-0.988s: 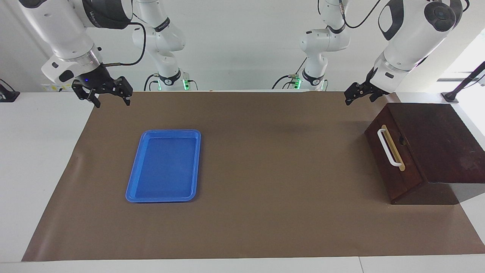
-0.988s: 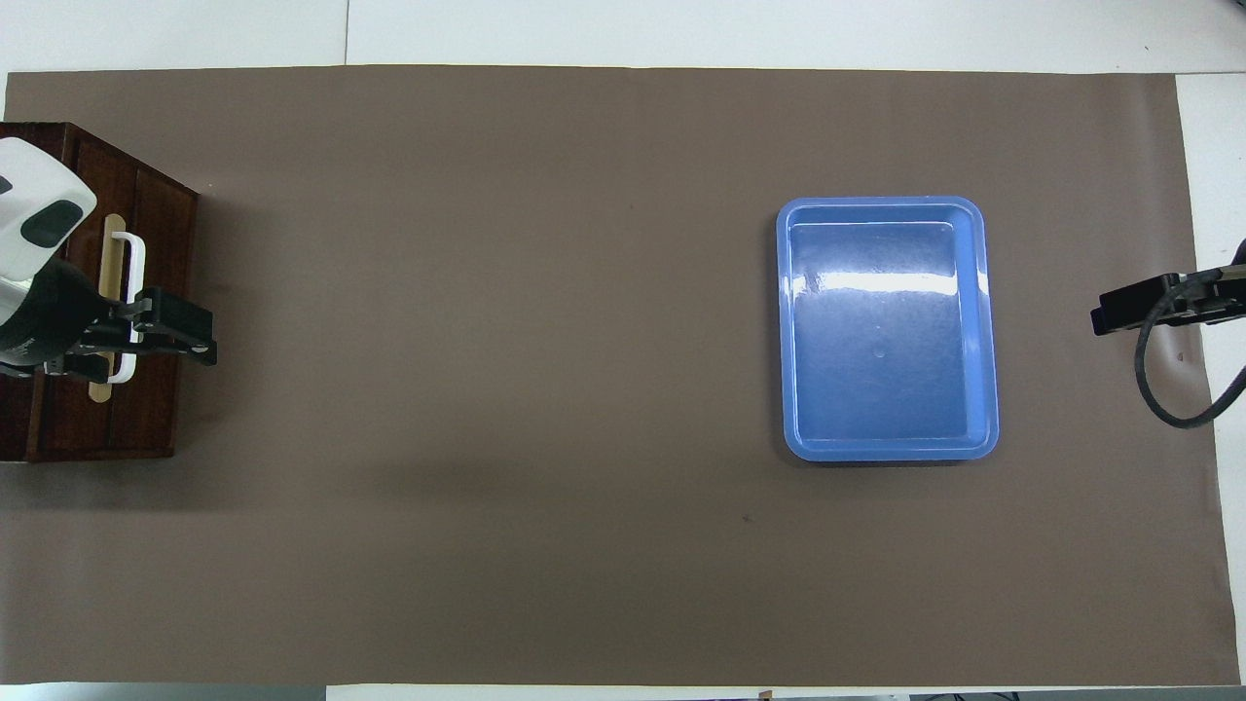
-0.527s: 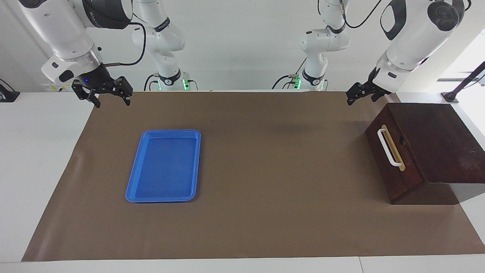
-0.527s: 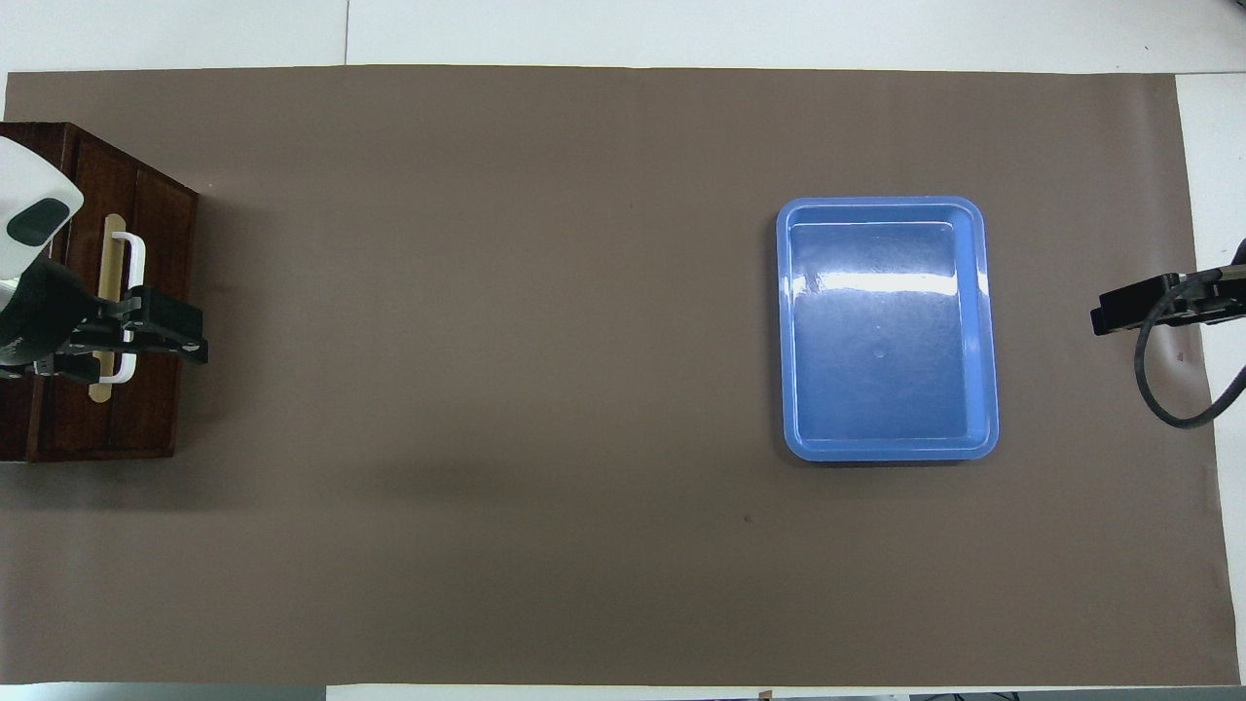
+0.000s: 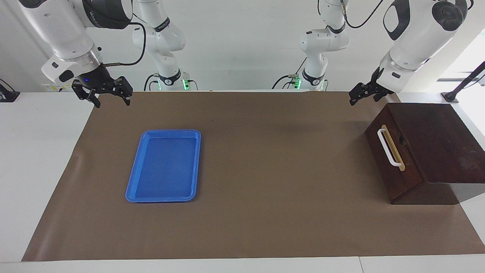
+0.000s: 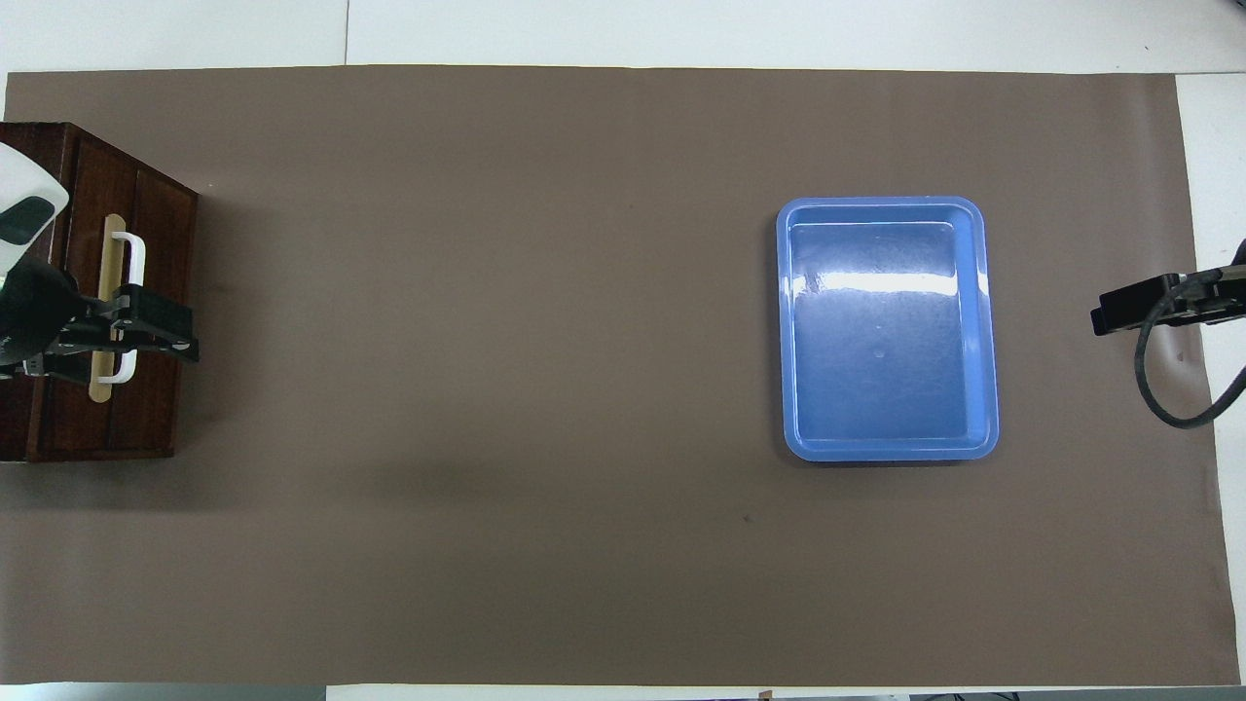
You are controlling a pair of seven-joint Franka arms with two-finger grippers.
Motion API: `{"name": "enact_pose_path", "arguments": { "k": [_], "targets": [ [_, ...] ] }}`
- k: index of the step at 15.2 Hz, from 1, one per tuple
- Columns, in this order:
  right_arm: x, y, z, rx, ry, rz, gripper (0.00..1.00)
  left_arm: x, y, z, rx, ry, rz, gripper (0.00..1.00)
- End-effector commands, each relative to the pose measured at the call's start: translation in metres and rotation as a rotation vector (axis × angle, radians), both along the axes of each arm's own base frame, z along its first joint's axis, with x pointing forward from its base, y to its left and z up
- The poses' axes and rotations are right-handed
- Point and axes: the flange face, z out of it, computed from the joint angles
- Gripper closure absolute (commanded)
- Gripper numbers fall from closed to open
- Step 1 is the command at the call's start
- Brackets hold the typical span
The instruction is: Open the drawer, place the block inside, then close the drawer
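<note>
The dark brown drawer with its white bar handle sits shut, flush in the dark wooden box at the left arm's end of the table. It also shows in the overhead view. The yellow block shows in neither view. My left gripper is open and empty, up in the air beside the box's corner nearest the robots; in the overhead view it overlaps the handle. My right gripper is open and empty and waits above the brown mat's edge at the right arm's end.
An empty blue tray lies on the brown mat toward the right arm's end, also in the overhead view. White tabletop borders the mat.
My left gripper has drawn back a little toward the left arm's end. The drawer, the tray and the right arm have not moved.
</note>
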Motion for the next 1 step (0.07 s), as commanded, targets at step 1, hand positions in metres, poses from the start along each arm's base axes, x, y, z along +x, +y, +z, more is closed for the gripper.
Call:
{"name": "enact_pose_path", "arguments": {
  "k": [1],
  "targets": [
    [-0.0027, -0.0036, 0.0029, -0.017, -0.005, 0.026, 0.0, -0.0052, 0.0025, 0.0032, -0.003, -0.008, -0.01, 0.0]
  ]
}}
